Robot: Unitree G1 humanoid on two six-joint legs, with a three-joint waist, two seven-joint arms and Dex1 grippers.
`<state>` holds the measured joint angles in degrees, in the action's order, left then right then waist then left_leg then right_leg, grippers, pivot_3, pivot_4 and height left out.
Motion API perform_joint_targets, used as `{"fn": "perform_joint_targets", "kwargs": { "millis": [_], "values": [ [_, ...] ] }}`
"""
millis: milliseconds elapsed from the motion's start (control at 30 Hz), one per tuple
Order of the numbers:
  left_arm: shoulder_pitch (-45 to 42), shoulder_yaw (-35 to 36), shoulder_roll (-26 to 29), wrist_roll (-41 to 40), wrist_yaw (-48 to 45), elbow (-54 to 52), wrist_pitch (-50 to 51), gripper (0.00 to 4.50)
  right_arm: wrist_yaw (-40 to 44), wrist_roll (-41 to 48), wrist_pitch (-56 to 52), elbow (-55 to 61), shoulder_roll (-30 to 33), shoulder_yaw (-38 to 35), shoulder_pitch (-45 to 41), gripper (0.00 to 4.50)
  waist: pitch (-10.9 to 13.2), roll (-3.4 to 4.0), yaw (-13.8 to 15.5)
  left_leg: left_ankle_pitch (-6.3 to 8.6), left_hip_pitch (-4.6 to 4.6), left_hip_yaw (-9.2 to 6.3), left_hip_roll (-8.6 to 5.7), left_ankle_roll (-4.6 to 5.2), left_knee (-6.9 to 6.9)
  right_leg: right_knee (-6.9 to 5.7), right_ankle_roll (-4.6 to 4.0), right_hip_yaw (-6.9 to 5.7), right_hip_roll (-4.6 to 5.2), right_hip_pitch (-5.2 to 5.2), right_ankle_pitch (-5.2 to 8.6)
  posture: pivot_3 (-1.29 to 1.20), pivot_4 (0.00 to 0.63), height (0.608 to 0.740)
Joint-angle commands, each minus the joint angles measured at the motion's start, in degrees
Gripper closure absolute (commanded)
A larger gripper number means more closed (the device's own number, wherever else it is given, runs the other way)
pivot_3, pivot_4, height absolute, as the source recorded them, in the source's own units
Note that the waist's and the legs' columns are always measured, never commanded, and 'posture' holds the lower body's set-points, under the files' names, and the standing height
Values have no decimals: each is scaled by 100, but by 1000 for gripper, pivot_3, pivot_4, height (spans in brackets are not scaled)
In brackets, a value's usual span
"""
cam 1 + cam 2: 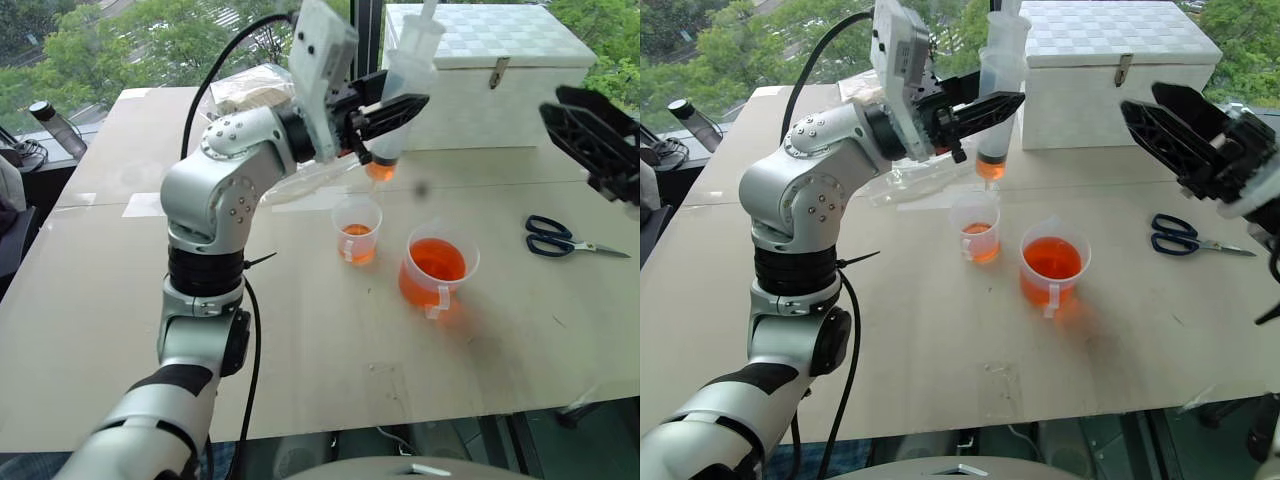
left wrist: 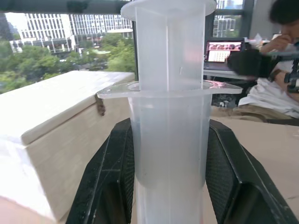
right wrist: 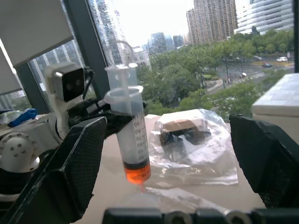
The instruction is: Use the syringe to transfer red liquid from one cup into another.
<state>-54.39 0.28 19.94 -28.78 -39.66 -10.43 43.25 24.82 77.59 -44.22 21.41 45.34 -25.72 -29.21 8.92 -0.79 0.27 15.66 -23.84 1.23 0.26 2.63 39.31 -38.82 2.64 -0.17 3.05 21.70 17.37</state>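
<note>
Nearest me on the table [image 1: 300,380], the wider handled cup [image 1: 437,270] stands partly full of red liquid [image 1: 438,260], and just beside it, a little farther off, the smaller cup [image 1: 356,229] holds a shallow orange layer. My left gripper [image 1: 405,110] is clamped around the barrel of the syringe [image 1: 405,85], holding it upright in the air above and slightly behind the smaller cup, with a small orange charge sitting at its tip. My right gripper [image 1: 1170,130] hangs with its jaws spread wide and nothing in them, off to the side above the scissors [image 1: 1185,236]. My worry is the plunger: if my right gripper presses it while the tip is off the smaller cup's mouth, the liquid lands on the table. A hard push could also slide the barrel down through my left jaws or tilt it. Lowering carelessly could knock the light cup over toward the plastic bag [image 3: 196,140] and white box [image 1: 480,70] beyond.
</note>
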Motion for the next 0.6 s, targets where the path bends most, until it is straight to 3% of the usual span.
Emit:
{"fn": "perform_joint_targets", "kwargs": {
  "millis": [33,233,600],
  "values": [
    [182,22,-10,-11,4,-282,-342,3044,-241,-336,195,-5,-184,431,-722,17,1,-2,21,0,0,0,0,0,0,0,0,0,0,1,0,0,150,740],
    [586,-226,128,308,-92,-206,-809,3044,-184,-1343,323,-494,-529,1232,-1823,17,2,-2,47,0,-1,0,0,-1,-3,0,-1,-1,0,4,0,0,150,740],
    [903,-155,140,326,-102,-259,-1195,3044,101,-2196,-83,-1121,-888,1959,-2580,17,2,-1,33,0,-4,1,0,0,-6,-1,-1,-1,2,5,0,0,150,740]
  ]
}}
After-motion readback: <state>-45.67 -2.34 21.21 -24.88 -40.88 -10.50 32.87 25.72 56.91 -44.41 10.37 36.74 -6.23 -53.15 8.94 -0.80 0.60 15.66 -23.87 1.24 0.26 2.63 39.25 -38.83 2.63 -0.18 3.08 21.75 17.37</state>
